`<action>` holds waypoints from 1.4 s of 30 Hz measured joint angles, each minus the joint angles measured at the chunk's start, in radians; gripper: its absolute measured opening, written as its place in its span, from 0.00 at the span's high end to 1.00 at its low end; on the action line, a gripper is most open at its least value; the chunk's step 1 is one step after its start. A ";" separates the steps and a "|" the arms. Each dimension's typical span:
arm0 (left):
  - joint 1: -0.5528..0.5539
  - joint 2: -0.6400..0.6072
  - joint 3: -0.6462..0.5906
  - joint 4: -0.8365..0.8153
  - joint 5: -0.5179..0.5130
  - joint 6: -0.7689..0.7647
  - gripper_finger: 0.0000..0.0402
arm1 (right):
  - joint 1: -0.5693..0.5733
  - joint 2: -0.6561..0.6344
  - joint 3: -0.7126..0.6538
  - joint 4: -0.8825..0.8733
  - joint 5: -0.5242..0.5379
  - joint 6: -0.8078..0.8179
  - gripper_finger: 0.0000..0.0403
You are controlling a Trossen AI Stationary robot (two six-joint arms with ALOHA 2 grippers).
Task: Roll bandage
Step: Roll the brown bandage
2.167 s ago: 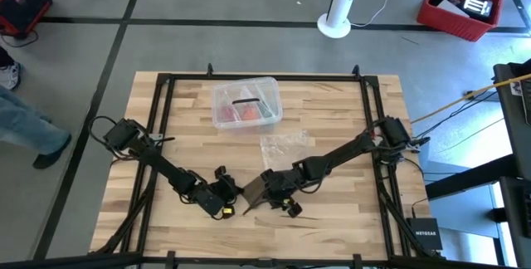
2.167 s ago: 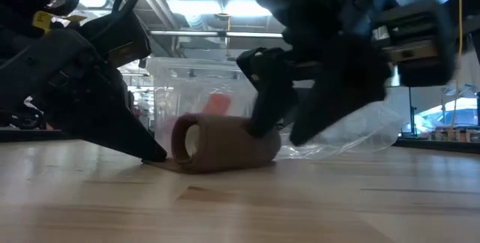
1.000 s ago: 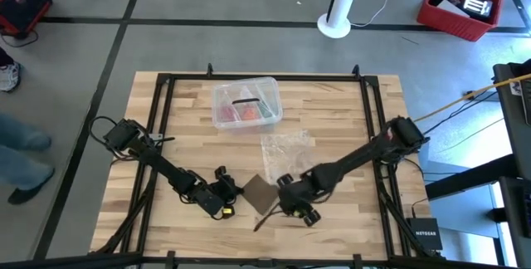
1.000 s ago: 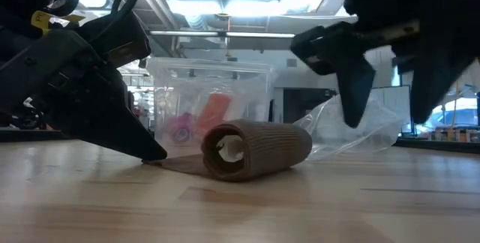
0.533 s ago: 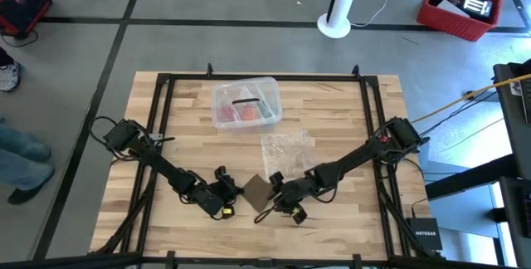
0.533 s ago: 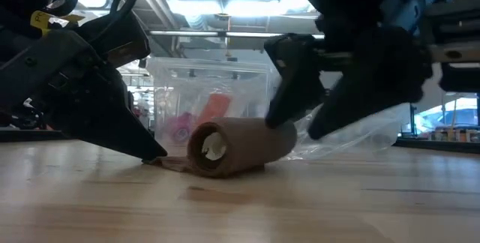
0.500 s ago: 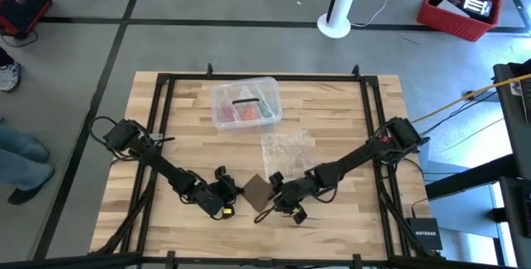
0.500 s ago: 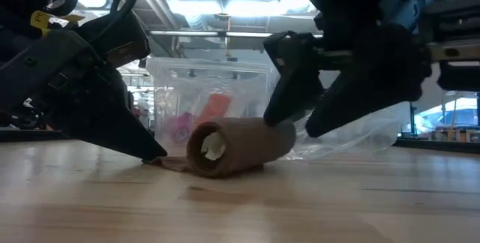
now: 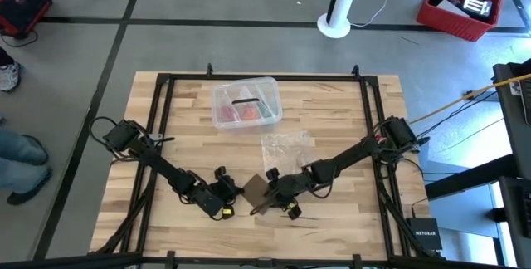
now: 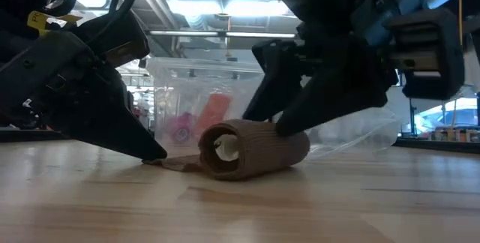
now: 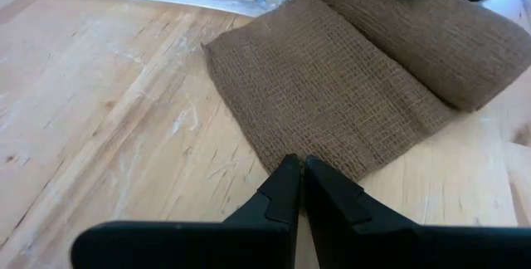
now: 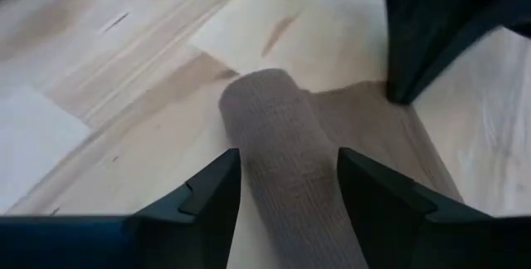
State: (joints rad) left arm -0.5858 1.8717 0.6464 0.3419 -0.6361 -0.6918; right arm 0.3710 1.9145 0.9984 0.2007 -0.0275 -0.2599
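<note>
The brown-tan bandage (image 9: 254,191) lies near the table's front middle, partly rolled. Its roll (image 10: 255,149) rests on the wood, and a short flat tail (image 11: 307,95) runs from it toward my left gripper. My left gripper (image 9: 235,193) is shut with its tips on the tail's end. My right gripper (image 9: 274,193) is open and comes down over the roll (image 12: 278,153), one finger on each side of it. My left gripper presses its shut fingertips (image 11: 297,173) down on the flat tail's free edge (image 11: 332,157). It comes slanting down from the table's left, and that end lies flat on the wood (image 10: 176,163). My right gripper straddles the roll with open fingers, one finger (image 12: 207,194) along each long side (image 12: 319,194). It comes slanting down from the table's right. The roll lies on the table; a fingertip (image 10: 289,127) meets its top.
A clear plastic box (image 9: 246,103) with red contents stands at the far middle. A crinkled clear bag (image 9: 284,146) lies just behind the bandage. Black frame rails (image 9: 166,95) run round the tabletop. A person's legs (image 9: 21,157) show on the floor to the left.
My right gripper, lifted clear of the roll a second ago, has come down and toward the table's left onto the roll, its fingers staying open. The roll has shifted slightly back and forth on the table. My left gripper has kept the tail's end in place.
</note>
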 joint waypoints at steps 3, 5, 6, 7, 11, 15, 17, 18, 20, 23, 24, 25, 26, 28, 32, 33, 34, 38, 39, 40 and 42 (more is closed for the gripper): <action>0.000 0.000 0.000 0.000 0.001 0.010 0.96 | -0.004 0.026 -0.001 0.046 -0.001 -0.014 0.50; 0.000 0.000 0.000 0.002 0.001 0.012 0.96 | -0.011 0.043 -0.001 0.084 0.000 -0.008 0.50; 0.000 0.000 0.000 0.002 0.001 0.012 0.96 | -0.014 0.049 0.000 0.099 -0.001 -0.006 0.50; 0.000 0.000 0.000 0.003 0.000 0.011 0.96 | -0.015 0.050 0.000 0.095 -0.005 0.000 0.50; 0.000 0.000 0.000 0.006 0.001 0.012 0.96 | -0.019 0.039 0.011 0.079 -0.010 0.032 0.50; 0.000 0.000 0.000 0.005 0.002 0.024 0.96 | -0.020 0.029 0.037 0.068 -0.021 0.046 0.50; -0.004 -0.006 0.000 -0.002 0.002 0.035 0.96 | -0.026 0.029 0.040 0.033 -0.037 0.047 0.50; -0.006 -0.012 0.001 -0.005 0.002 0.038 0.96 | -0.025 0.029 0.042 0.009 -0.043 0.054 0.50; -0.006 -0.033 0.000 -0.011 0.003 0.045 0.96 | -0.025 0.013 0.048 -0.027 -0.049 0.069 0.50; -0.006 -0.079 -0.002 -0.030 0.015 0.090 0.96 | -0.024 -0.046 0.057 -0.095 -0.066 0.077 0.50; -0.006 -0.096 -0.004 -0.039 0.015 0.098 0.96 | -0.023 -0.072 0.057 -0.136 -0.073 0.076 0.50; -0.006 -0.112 -0.006 -0.051 0.016 0.104 0.96 | -0.020 -0.093 0.057 -0.181 -0.078 0.070 0.50; -0.006 -0.126 -0.006 -0.050 0.016 0.112 0.96 | -0.017 -0.111 0.057 -0.212 -0.078 0.056 0.50; -0.006 -0.157 -0.005 -0.031 0.010 0.120 0.96 | -0.018 -0.129 0.057 -0.243 -0.070 0.043 0.50; 0.008 -0.155 -0.003 0.021 -0.005 0.122 0.96 | -0.017 -0.099 0.057 -0.219 -0.100 0.040 0.50; 0.014 -0.146 -0.003 0.044 -0.008 0.125 0.96 | -0.015 -0.081 0.056 -0.210 -0.107 0.039 0.50; 0.021 -0.136 -0.003 0.065 -0.010 0.130 0.96 | -0.010 -0.063 0.055 -0.199 -0.113 0.039 0.50; 0.050 -0.081 -0.002 0.143 -0.014 0.144 0.96 | -0.011 -0.021 0.054 -0.153 -0.114 0.021 0.50; 0.056 -0.066 -0.002 0.167 -0.014 0.142 0.96 | -0.011 -0.019 0.054 -0.144 -0.114 0.019 0.50; 0.062 -0.053 -0.002 0.181 -0.012 0.139 0.96 | -0.011 -0.018 0.054 -0.140 -0.114 0.017 0.50; 0.074 -0.027 -0.001 0.192 0.002 0.129 0.96 | -0.012 -0.018 0.055 -0.140 -0.114 0.016 0.50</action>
State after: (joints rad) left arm -0.5122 1.8450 0.6453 0.5339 -0.6337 -0.5628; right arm 0.3590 1.8961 1.0531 0.0603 -0.1412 -0.2440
